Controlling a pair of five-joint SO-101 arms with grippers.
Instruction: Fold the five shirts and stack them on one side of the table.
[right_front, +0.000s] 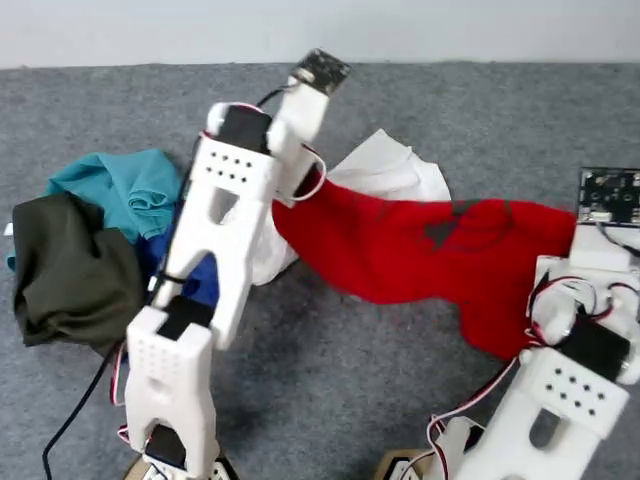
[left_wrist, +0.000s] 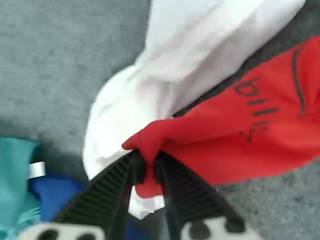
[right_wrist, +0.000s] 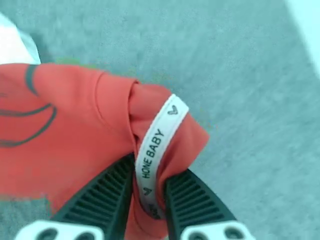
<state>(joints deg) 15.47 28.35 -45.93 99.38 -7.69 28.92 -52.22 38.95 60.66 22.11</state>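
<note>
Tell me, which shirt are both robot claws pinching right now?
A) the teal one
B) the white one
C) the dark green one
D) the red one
D: the left gripper and the right gripper are each shut on a bunched edge of the red shirt, which spans the table between them.

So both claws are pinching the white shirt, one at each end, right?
Not quite: they are pinching the red shirt, one at each end. The left wrist view shows the left gripper shut on one end, the right wrist view the right gripper on the other. The white shirt lies ungripped.
</note>
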